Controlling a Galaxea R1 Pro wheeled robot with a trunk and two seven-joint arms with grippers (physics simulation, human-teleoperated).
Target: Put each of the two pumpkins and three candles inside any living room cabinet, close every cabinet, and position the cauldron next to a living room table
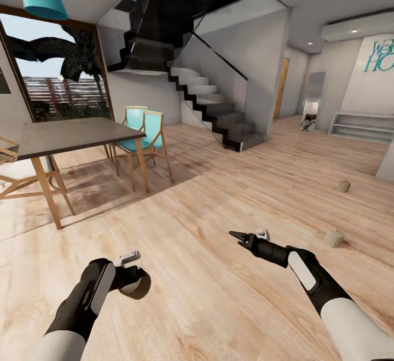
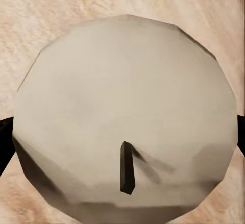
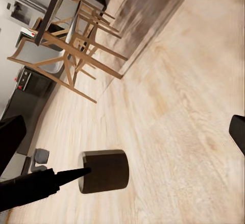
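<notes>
The dining table (image 1: 76, 136) stands at ten o'clock with chairs (image 1: 143, 131) behind it, the staircase (image 1: 213, 106) at twelve, and two candles (image 1: 334, 237) on the floor (image 1: 208, 295) at two.

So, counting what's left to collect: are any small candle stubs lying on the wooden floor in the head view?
Yes, two short stubby candles sit apart on the light wooden floor, to the robot's right.

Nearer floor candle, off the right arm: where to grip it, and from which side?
Take the candle across its round side wall, with the right tool coming down from above. It likely suits that: it stands upright on the floor, short, nothing touching it.
</notes>
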